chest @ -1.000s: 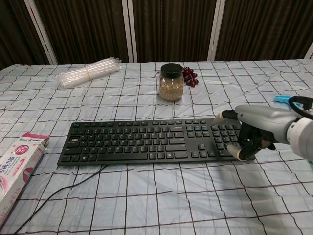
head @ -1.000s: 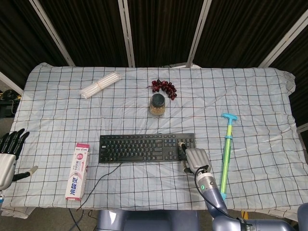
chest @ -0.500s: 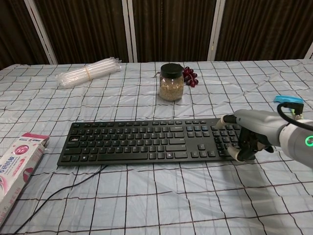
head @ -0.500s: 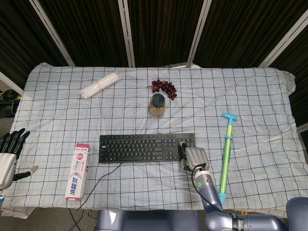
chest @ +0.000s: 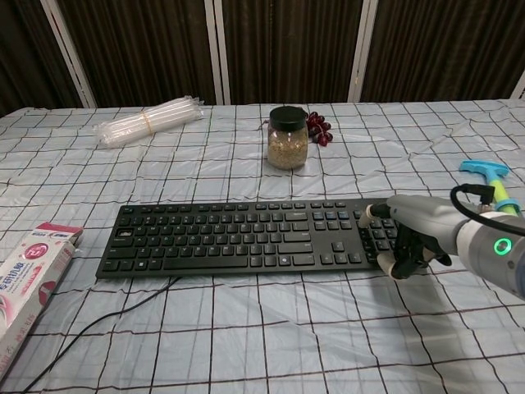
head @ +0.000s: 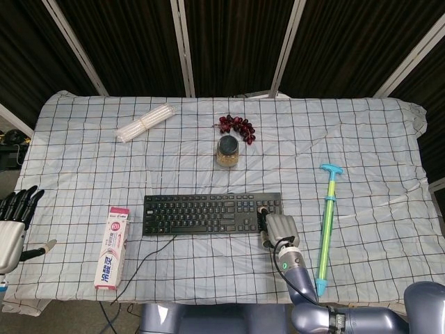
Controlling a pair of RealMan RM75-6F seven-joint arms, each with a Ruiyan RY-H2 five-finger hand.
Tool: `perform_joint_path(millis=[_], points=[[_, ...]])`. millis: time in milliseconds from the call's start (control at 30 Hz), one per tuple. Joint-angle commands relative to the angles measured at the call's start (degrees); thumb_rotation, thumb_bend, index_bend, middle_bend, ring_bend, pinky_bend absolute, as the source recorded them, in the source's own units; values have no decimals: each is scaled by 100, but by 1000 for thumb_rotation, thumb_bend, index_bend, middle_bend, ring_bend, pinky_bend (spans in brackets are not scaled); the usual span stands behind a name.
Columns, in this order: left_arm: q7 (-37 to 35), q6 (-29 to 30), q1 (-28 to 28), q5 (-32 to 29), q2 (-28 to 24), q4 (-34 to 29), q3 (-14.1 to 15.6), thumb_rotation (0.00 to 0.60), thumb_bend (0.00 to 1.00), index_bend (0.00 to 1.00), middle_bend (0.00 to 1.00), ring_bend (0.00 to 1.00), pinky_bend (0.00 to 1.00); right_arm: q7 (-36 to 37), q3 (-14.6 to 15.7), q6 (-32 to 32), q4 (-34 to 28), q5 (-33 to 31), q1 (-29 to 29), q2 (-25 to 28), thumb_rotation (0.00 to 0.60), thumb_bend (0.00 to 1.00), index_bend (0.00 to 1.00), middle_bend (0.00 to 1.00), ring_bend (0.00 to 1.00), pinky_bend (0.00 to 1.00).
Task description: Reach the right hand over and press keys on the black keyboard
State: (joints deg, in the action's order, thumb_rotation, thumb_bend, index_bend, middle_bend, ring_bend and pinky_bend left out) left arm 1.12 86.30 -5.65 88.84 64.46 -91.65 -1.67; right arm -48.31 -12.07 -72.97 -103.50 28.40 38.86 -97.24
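Observation:
The black keyboard (head: 208, 213) (chest: 246, 236) lies flat at the table's front centre, its cable trailing off the front edge. My right hand (head: 279, 228) (chest: 413, 232) sits over the keyboard's right end, fingers curled down and touching the number-pad keys, one finger stretched toward the top row. It holds nothing. My left hand (head: 12, 226) hangs off the table's left edge with its fingers spread apart and empty; the chest view does not show it.
A jar with a black lid (head: 227, 151) (chest: 288, 138) stands behind the keyboard, with dark grapes (head: 237, 126) beyond it. A toothpaste box (head: 113, 246) lies at the left front, a bundle of clear straws (head: 147, 122) at the back left, a green-and-blue pump (head: 327, 226) right of my hand.
My right hand has slid a little left and lower along the keyboard's right end, and its wrist has turned so a green light shows. The left hand has not moved.

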Motion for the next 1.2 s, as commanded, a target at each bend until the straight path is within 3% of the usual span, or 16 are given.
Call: perform_joint_path(millis=[33,833,1100,1200], points=[[-1,-5,-5,4,2,-4,1,600,64,0,0,0,0,18,-5,6,40,-56,23,-28,600,532,148,933,911,791],[0,-11,-9,-19,-3,-25,-5,600,64,0,0,0,0,-7,93,-124,52,-239,128,-186,600,535,149,933,910,791],[-15,-4,-2,-21,-7,-8,0,600,64,0,0,0,0,213,69,-417,-377,653,78,180,600,492,138,917,869,751],[-21,6,6,-17,-14,-6,4,600,64,0,0,0,0,320,199,-727,-776,1445,-54,603,600,443,128,810,763,698]])
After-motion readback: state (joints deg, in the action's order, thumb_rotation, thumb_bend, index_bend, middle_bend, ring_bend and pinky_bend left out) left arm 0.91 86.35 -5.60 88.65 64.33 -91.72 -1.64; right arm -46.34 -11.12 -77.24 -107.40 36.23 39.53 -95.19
